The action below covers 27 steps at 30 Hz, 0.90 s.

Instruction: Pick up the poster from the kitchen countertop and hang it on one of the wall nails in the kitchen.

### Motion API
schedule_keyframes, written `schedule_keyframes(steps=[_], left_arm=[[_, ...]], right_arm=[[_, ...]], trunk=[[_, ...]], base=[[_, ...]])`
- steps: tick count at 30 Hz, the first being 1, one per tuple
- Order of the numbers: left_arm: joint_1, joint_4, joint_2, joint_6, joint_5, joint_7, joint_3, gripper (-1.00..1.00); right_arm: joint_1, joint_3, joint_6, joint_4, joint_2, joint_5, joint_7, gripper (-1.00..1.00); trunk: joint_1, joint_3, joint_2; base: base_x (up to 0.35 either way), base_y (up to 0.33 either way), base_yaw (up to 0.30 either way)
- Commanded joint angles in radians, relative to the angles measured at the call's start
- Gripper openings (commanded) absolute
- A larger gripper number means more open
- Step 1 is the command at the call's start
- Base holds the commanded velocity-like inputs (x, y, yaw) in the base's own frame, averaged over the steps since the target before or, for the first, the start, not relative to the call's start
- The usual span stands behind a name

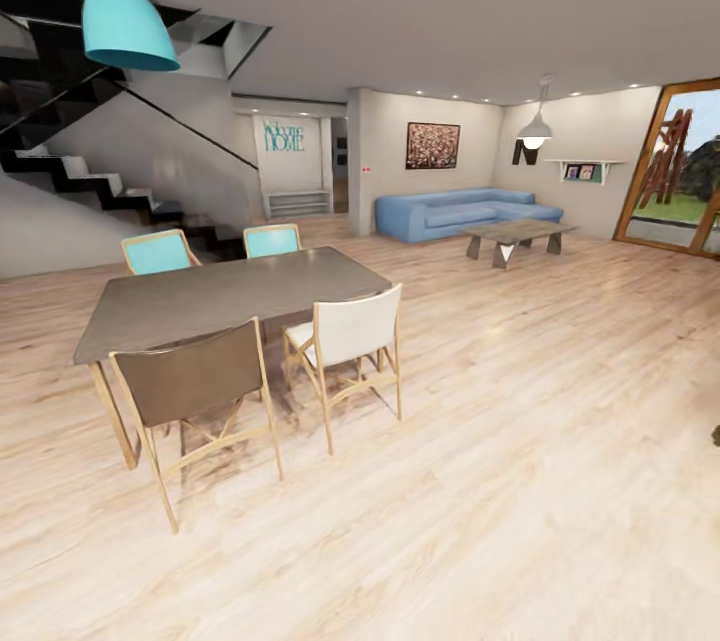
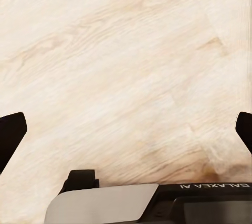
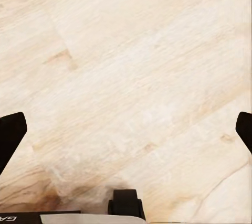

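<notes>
The poster, the kitchen countertop and the wall nails are out of view. I face a living and dining room with a light wood floor [image 1: 520,441]. My left gripper [image 2: 126,129] hangs over bare floorboards, its dark fingertips [image 2: 11,132] far apart, open and holding nothing. My right gripper [image 3: 126,132] is likewise open over the floor, with its fingertips [image 3: 10,132] at the picture's two sides. On the far wall hangs a black-framed reddish speckled picture [image 1: 432,145], which is not the poster.
A grey dining table [image 1: 220,296] with several chairs stands close at the left, a brown chair [image 1: 350,341] nearest. Further back are a blue sofa [image 1: 460,213], a coffee table [image 1: 515,236], a staircase [image 1: 100,186] and a glass door [image 1: 680,171].
</notes>
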Motion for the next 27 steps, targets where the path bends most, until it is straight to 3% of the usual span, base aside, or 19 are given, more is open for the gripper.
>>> schedule_keyframes(steps=[1, 27], left_arm=[[0.001, -0.002, 0.0, 0.001, -0.001, -0.001, 0.001, 1.0], [0.001, -0.002, 0.0, 0.002, -0.001, -0.001, 0.0, 1.0]], right_arm=[[-0.001, -0.001, 0.0, 0.0, 0.0, 0.0, -0.001, 1.0], [-0.001, -0.004, 0.0, 0.001, -0.006, -0.003, -0.003, 1.0]], trunk=[[0.0, -0.001, 0.0], [0.0, 0.001, 0.0]], base=[[0.0, 0.0, -0.3], [0.0, 0.0, -0.3]])
